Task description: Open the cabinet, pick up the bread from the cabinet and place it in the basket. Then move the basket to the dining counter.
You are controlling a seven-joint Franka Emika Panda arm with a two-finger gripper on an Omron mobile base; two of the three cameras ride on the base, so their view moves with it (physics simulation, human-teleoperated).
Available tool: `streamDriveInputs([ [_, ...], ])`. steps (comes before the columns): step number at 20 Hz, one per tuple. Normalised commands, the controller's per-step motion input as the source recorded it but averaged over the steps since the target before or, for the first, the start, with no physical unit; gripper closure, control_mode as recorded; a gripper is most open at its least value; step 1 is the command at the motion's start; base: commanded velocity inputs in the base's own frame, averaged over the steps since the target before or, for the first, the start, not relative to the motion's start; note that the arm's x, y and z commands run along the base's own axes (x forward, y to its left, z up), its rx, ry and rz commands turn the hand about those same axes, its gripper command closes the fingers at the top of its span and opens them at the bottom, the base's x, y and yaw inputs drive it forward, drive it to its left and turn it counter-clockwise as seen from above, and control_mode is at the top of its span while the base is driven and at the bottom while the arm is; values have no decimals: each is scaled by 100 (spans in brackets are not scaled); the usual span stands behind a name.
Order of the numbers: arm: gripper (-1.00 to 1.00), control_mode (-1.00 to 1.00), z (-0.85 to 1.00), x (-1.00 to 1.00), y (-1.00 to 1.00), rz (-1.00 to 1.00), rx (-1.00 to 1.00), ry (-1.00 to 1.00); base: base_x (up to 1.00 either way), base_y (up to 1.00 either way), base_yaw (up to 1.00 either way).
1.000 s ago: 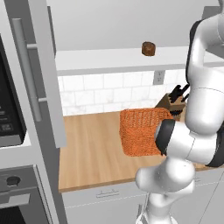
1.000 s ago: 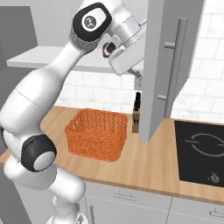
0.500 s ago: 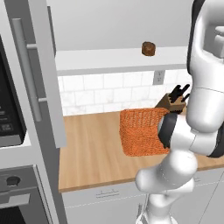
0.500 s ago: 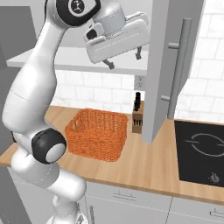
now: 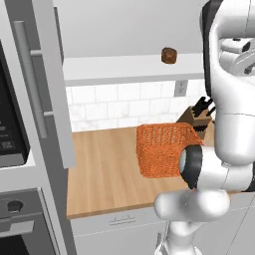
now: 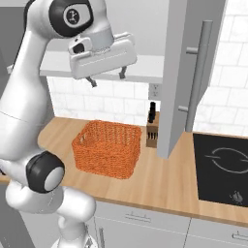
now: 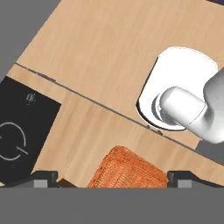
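- The end effector [image 6: 105, 78] had swung up from beside the cabinet door [image 6: 186, 72] to shelf height, its jaws spread wide and empty, pointing down.
- The cabinet stood open; the bread [image 5: 169, 55] sat untouched on the shelf [image 5: 124, 67], at about 12 o'clock from the basket [image 5: 167, 148].
- The basket rested on the worktop [image 5: 107, 172], with the knife block [image 6: 152, 131] just beside it at 3 o'clock in the right base view.
- Judged from this, opening was done and the reach for the bread was starting.

One bread [image 5: 169, 55], one basket [image 5: 167, 149]
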Motion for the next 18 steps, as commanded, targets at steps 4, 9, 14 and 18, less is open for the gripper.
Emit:
streamDriveInputs([
  [4, -100, -100, -66, 33, 37, 36, -11, -18, 0, 0, 0],
  [9, -100, -100, -3, 23, 1, 51, -24, -3, 0, 0, 0],
  [14, -100, -100, 28, 15, 0, 59, -36, 12, 0, 0, 0],
  [18, -100, -100, 26, 5, -2, 64, -44, 23, 0, 0, 0],
])
